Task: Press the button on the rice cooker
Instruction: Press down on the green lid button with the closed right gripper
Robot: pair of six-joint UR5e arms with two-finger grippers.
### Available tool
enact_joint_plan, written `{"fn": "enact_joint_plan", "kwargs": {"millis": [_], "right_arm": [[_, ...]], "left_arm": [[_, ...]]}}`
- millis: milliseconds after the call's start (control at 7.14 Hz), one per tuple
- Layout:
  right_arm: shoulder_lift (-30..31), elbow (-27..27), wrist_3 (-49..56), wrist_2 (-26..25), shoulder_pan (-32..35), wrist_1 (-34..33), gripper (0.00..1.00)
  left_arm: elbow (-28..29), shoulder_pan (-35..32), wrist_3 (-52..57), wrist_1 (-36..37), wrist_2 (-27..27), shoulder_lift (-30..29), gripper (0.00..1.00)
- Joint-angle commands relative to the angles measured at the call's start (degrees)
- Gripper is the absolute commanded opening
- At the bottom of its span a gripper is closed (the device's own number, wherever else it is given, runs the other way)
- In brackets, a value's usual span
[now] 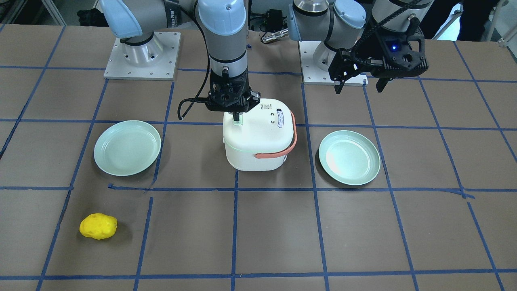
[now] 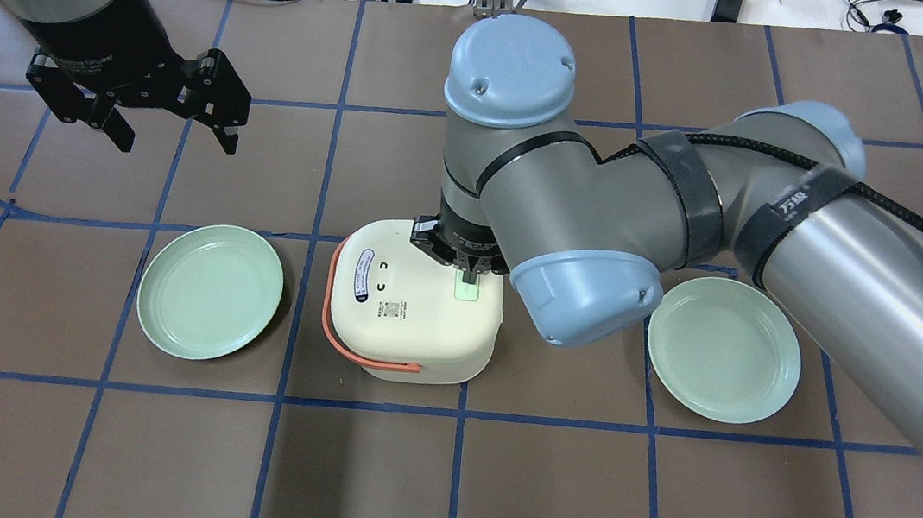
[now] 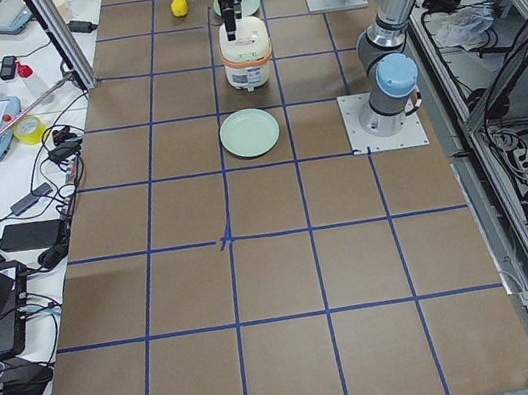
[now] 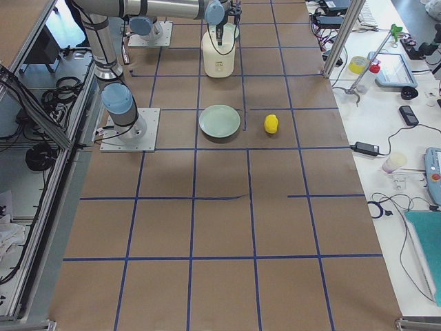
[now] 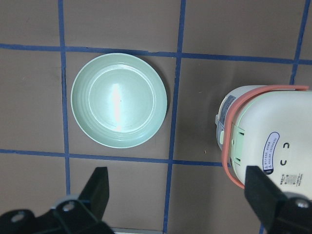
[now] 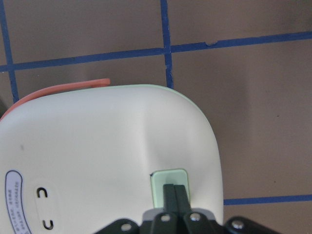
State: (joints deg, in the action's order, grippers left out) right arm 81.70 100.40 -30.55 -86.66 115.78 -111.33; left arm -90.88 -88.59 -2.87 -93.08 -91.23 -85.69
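At the middle of the desk [image 1: 258,242], the rice cooker [image 1: 258,141] stands upright with its handle folded down. Drive the push straight down and centre it on the pad, so that the cooker neither tips nor slides; check contact in the right wrist view. The right arm stands vertical over the lid. The right claw [image 6: 175,191] is clenched, tips together, and appears to rest on the green button [image 6: 158,187] near the lid's edge. The left claw [image 2: 178,141] hangs released, well apart.
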Motion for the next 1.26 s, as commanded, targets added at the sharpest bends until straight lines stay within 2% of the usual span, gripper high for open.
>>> {"fn": "enact_joint_plan", "kwargs": {"millis": [0,1120], "right_arm": [[-0.14,0.50,0.05,-0.09,0.06,-0.47,0.05],[-0.14,0.50,1.11,-0.17,0.06,-0.56,0.07]], "left_arm": [[0.00,0.00,0.06,0.00,0.00,0.00,1.00],[0.00,0.00,-0.03,0.00,0.00,0.00,1.00]]}}
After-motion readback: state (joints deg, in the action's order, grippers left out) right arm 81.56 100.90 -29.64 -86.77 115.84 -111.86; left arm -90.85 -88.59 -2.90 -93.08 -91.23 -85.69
